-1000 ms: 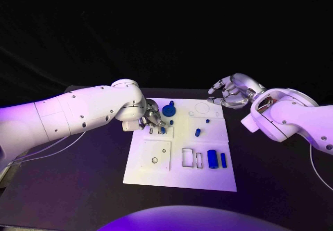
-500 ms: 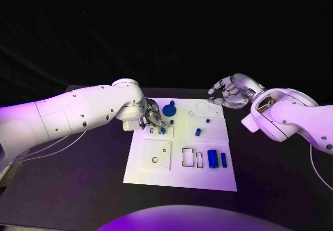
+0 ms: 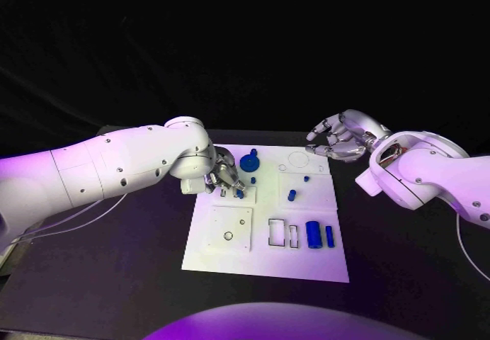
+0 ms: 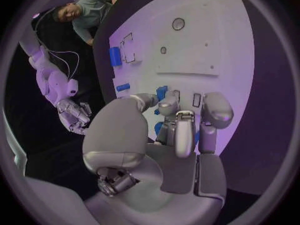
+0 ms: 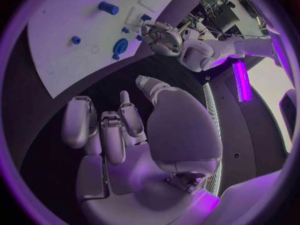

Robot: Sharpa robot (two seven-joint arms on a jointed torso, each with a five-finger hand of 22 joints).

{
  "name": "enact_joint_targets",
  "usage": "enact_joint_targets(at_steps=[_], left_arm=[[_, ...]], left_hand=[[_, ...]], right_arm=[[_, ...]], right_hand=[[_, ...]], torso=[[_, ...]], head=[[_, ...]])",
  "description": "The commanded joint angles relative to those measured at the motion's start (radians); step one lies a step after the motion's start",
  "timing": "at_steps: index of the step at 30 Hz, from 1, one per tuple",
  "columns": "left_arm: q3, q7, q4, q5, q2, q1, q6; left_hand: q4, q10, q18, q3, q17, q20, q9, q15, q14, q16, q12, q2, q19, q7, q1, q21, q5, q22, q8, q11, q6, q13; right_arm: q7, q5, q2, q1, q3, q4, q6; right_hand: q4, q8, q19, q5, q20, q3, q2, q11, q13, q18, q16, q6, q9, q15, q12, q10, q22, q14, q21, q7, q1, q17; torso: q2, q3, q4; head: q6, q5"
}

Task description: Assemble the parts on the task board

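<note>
The white task board (image 3: 265,244) lies in the middle of the black table. My left hand (image 3: 226,176) is low over its far left part, thumb and fingertips (image 4: 167,104) pinching a small blue part (image 3: 238,191) (image 4: 162,91) beside narrow slots. A round blue part (image 3: 248,164) (image 5: 120,46) sits just beyond that hand. Small blue pegs (image 3: 291,193) stand mid-board, and two blue cylinders (image 3: 312,234) lie near the right edge. My right hand (image 3: 339,138) (image 5: 119,130) hovers off the board's far right corner, fingers apart and empty.
The board carries raised square panels (image 3: 229,228) and open rectangular slots (image 3: 277,232) on its near half. Black table (image 3: 122,276) surrounds it on all sides. My left forearm (image 3: 112,166) spans the table's left side.
My left hand's fingers have shifted very slightly at the small blue part. The right hand stays where it was.
</note>
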Motion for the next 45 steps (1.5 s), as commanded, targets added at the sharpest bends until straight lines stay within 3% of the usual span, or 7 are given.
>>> enact_joint_targets(at_steps=[1,5,11,20,31,45], left_arm=[[0.001,0.016,0.007,0.050,-0.002,0.001,-0.025],[0.002,0.024,0.018,0.059,-0.010,0.001,-0.051],[0.005,0.043,0.044,0.044,-0.027,0.000,-0.087],[0.006,0.089,0.089,-0.080,-0.057,-0.003,-0.145],[-0.002,0.133,0.129,-0.267,-0.088,-0.020,-0.183],[-0.009,0.151,0.134,-0.326,-0.092,-0.041,-0.204]], left_hand=[[-0.188,0.011,-0.001,0.192,0.263,-0.004,0.013,-0.004,0.106,0.004,0.003,0.000,0.004,-0.001,-0.017,0.008,0.014,0.006,0.008,-0.002,0.002,0.005],[-0.215,0.028,-0.002,0.220,0.263,-0.008,0.024,-0.008,0.106,0.004,0.016,-0.010,0.006,-0.006,-0.049,0.016,0.074,0.018,0.022,-0.006,0.019,0.020],[-0.235,0.041,-0.003,0.232,0.263,-0.011,0.031,-0.011,0.106,0.004,0.029,-0.016,0.007,-0.009,-0.068,0.021,0.110,0.028,0.031,-0.010,0.028,0.035],[-0.247,0.050,-0.003,0.241,0.263,-0.013,0.033,-0.013,0.106,0.004,0.039,-0.016,0.008,-0.011,-0.070,0.024,0.094,0.033,0.032,-0.012,0.033,0.047],[-0.253,0.062,-0.005,0.250,0.263,-0.014,0.032,-0.014,0.106,0.004,0.051,-0.021,0.010,-0.013,-0.072,0.029,0.078,0.041,0.032,-0.014,0.040,0.060],[-0.253,0.067,-0.006,0.256,0.263,-0.015,0.031,-0.015,0.106,0.004,0.056,-0.023,0.012,-0.014,-0.074,0.034,0.067,0.048,0.031,-0.014,0.044,0.065]], right_arm=[[-0.003,-0.006,0.001,-0.001,0.000,-0.001,0.015],[-0.003,-0.006,0.001,-0.001,0.000,-0.001,0.015],[-0.004,-0.004,0.000,-0.001,0.000,-0.001,0.014],[-0.004,-0.003,-0.003,-0.001,0.000,-0.001,0.013],[-0.004,-0.002,-0.005,-0.004,-0.001,-0.003,0.015],[-0.002,-0.002,-0.006,-0.007,-0.001,-0.005,0.017]], right_hand=[[0.007,0.004,-0.007,-0.005,0.001,-0.001,-0.002,0.001,-0.001,0.005,0.000,-0.006,0.001,-0.007,-0.003,-0.005,-0.002,0.101,-0.005,-0.003,-0.011,0.252],[0.007,0.004,-0.007,-0.005,0.001,-0.001,-0.002,0.001,-0.001,0.005,0.000,-0.006,0.001,-0.007,-0.003,-0.005,-0.002,0.101,-0.005,-0.003,-0.011,0.252],[0.014,0.007,-0.007,-0.005,0.001,-0.001,0.001,0.001,-0.001,0.005,-0.001,-0.007,0.003,-0.007,-0.004,-0.005,-0.002,0.101,-0.006,-0.003,-0.016,0.250],[0.017,0.008,-0.008,-0.004,0.000,-0.001,0.003,0.001,-0.002,0.005,-0.001,-0.008,0.003,-0.007,-0.004,-0.005,-0.004,0.101,-0.008,-0.003,-0.019,0.250],[0.018,0.008,-0.008,-0.003,0.000,-0.001,0.003,0.001,-0.002,0.005,-0.001,-0.008,0.004,-0.007,-0.004,-0.005,-0.004,0.101,-0.008,-0.003,-0.020,0.250],[0.021,0.009,-0.009,-0.001,0.000,-0.001,0.004,0.001,-0.002,0.005,-0.001,-0.009,0.004,-0.008,-0.004,-0.005,-0.005,0.101,-0.010,-0.003,-0.021,0.250]], torso=[[0.000,0.0000,0.0000],[0.000,-0.0002,-0.0006],[0.000,0.0001,0.0001],[0.001,-0.0004,0.0006],[-0.001,-0.0014,0.0019],[0.002,-0.0007,-0.0006]], head=[[-0.001,0.001],[-0.001,0.002],[-0.001,0.002],[-0.002,-0.001],[-0.004,-0.002],[-0.005,0.000]])
